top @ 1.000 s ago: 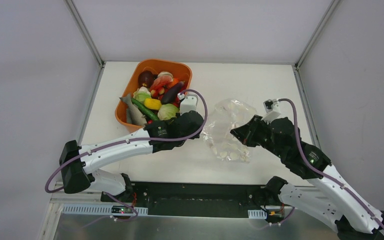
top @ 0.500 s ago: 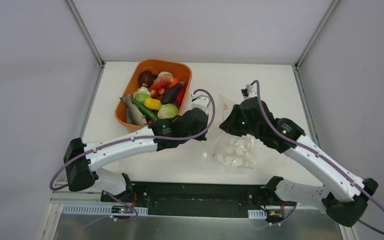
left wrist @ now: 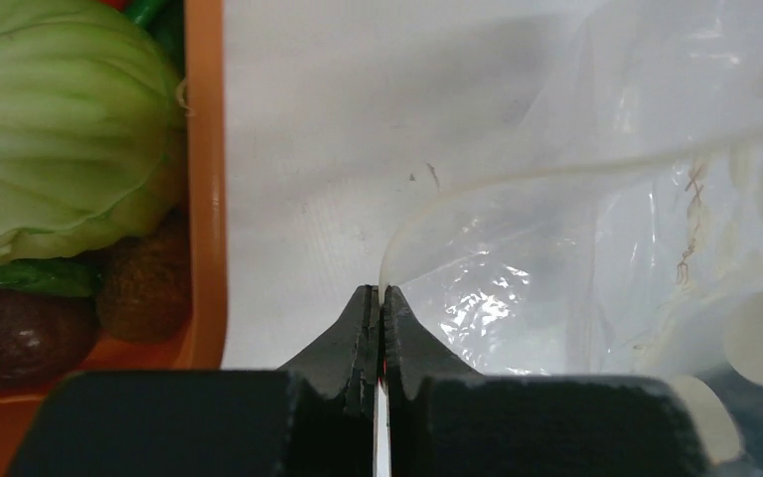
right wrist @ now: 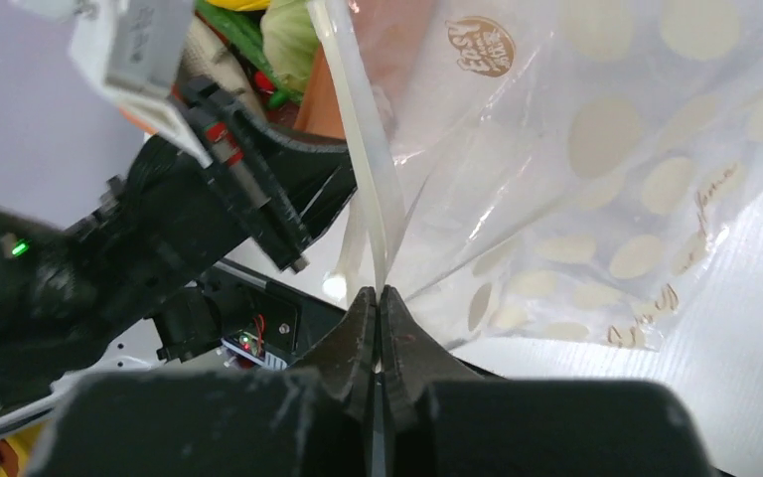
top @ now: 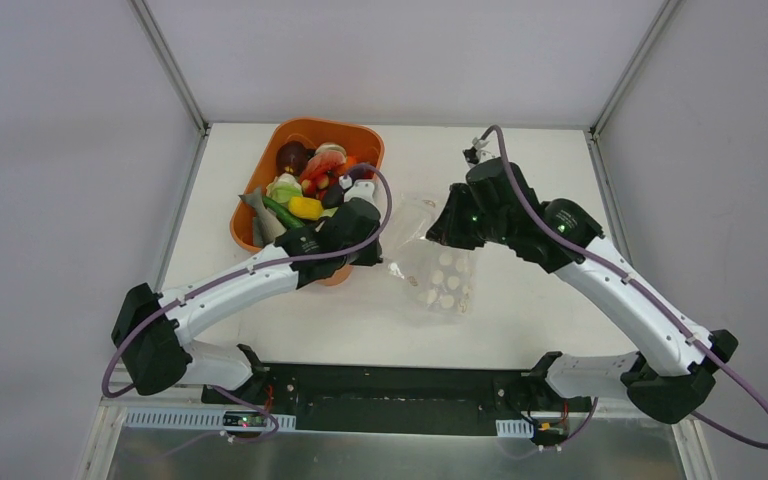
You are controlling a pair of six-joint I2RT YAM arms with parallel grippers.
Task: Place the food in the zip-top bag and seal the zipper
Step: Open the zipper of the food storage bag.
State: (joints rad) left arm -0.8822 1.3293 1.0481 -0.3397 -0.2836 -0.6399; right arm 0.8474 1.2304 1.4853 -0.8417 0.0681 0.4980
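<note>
The clear zip-top bag point(top: 438, 275) with white dots hangs between my two grippers beside the tub. My left gripper point(left wrist: 379, 291) is shut on the bag's pale zipper point(left wrist: 477, 184) strip at one end. My right gripper point(right wrist: 378, 291) is shut on the zipper strip point(right wrist: 366, 169) at the other side, lifting it above the table. The dotted bag wall point(right wrist: 596, 189) spreads to the right in the right wrist view. The food point(top: 310, 190) lies piled in the orange tub; a green cabbage point(left wrist: 60, 119) shows in the left wrist view.
The orange tub point(top: 360, 133) stands at the back left of the white table point(top: 550, 300), its rim point(left wrist: 204, 179) just left of my left gripper. Grey walls enclose the table at left, right and back.
The right gripper has moved left and back toward the tub, carrying the bag with it. The right arm has risen and reached further over the table; the bag now hangs nearer the tub.
</note>
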